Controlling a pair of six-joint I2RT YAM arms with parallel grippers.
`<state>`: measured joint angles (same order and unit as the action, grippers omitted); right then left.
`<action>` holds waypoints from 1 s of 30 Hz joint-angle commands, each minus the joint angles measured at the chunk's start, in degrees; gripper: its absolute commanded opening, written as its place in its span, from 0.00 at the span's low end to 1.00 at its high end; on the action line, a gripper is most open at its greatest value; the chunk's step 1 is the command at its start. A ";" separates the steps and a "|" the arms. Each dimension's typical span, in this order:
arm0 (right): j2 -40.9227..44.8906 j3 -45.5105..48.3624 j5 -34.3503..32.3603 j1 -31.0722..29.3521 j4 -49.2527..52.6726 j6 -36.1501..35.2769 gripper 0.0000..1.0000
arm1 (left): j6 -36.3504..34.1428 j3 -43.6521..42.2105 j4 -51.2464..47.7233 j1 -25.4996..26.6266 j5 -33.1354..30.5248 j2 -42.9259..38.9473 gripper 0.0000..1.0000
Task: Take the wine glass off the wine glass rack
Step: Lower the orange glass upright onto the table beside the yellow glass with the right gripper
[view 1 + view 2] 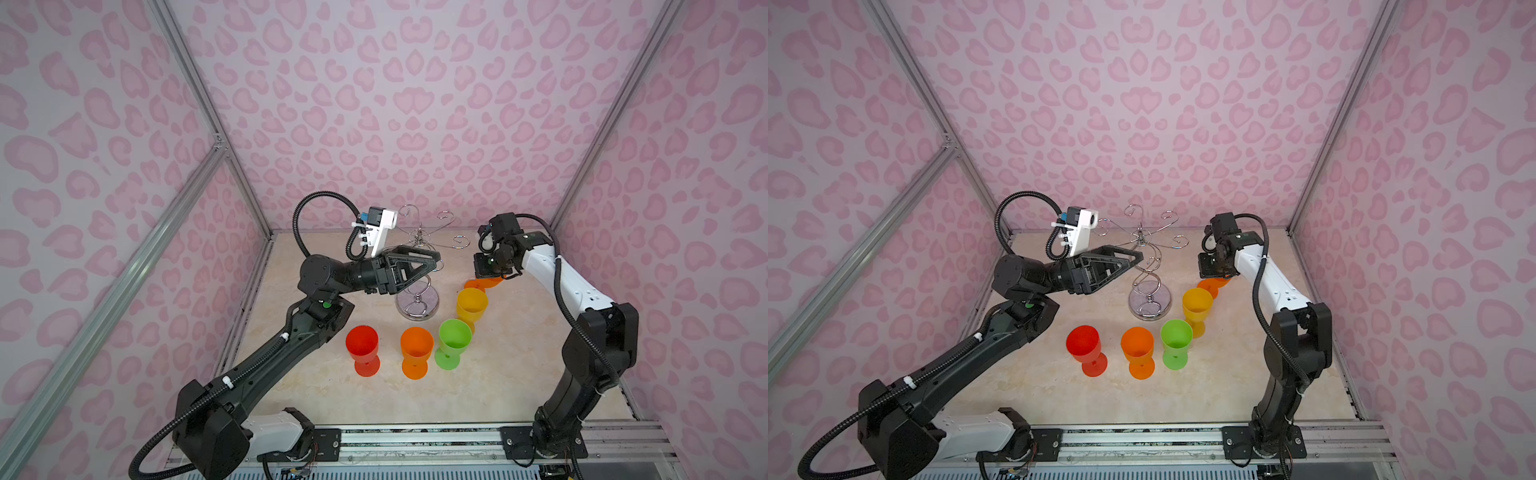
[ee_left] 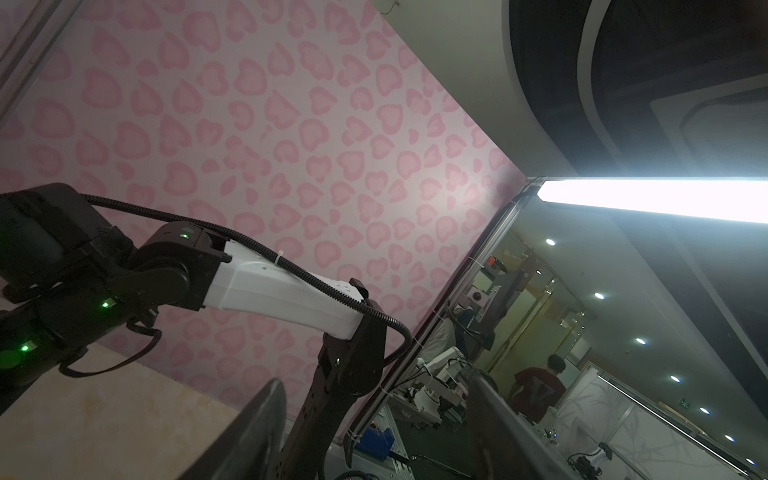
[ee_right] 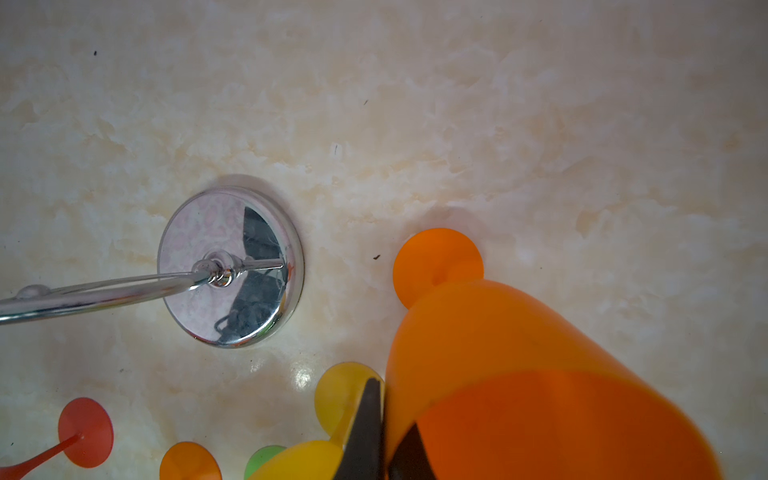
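Right wrist view: right gripper [image 3: 395, 403] pinches orange wine glass [image 3: 519, 353]; left gripper [image 2: 374, 380] gapes empty.

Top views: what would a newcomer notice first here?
Four bright glasses stand near the rack: red glass, orange glass, green glass, yellow glass. The rack's hooks are bare. Right of it, the right claw is shut on a fifth glass, orange too.

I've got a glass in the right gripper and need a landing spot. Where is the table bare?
Bare: the wide strip of table between the standing glasses and the front rail, and the patch between the yellow glass and the right arm. Crowded: from the rack base past the yellow glass to the green glass.
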<state>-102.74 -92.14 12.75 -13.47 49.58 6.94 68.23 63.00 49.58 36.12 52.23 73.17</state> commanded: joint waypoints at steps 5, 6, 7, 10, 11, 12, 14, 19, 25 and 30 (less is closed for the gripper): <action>-1.76 -0.50 2.15 -1.15 1.14 -0.64 0.00 | -2.51 -0.40 -1.13 -0.03 0.20 -1.24 0.71; -1.85 -0.58 2.07 -1.27 1.22 -0.63 0.00 | -2.73 -0.42 -1.43 0.00 0.16 -1.42 0.71; -1.98 -0.74 2.05 -1.31 1.35 -0.69 0.00 | -3.07 -0.42 -1.79 0.00 0.16 -1.62 0.71; -2.11 -1.19 2.26 -1.34 1.73 -0.74 0.00 | -3.77 -0.68 -2.53 0.02 0.11 -1.97 0.71; -2.04 -1.35 2.51 -1.38 1.72 -0.70 0.00 | -3.93 -0.77 -2.73 0.00 0.07 -2.11 0.71; -1.90 -1.38 2.86 -1.34 1.54 -0.70 0.02 | -4.05 -0.86 -2.91 0.00 0.02 -2.21 0.71; -1.35 -1.21 4.21 -1.37 0.52 -0.79 0.06 | -4.22 -1.04 -3.08 0.04 0.08 -2.25 0.71; -0.93 -1.92 5.65 -1.34 0.07 -0.80 0.12 | -4.42 -1.56 -3.34 0.00 0.00 -2.45 0.71; -1.41 -3.61 5.89 -1.32 1.40 -0.97 0.20 | -4.94 -2.25 -3.70 0.09 -0.02 -3.02 0.71; -1.59 -4.43 6.29 -1.42 1.96 -1.05 0.23 | -5.38 -2.73 -4.03 0.09 -0.10 -3.47 0.71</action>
<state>-103.83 -96.14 18.44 -14.74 49.95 6.48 64.01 60.53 44.75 36.14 52.18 70.28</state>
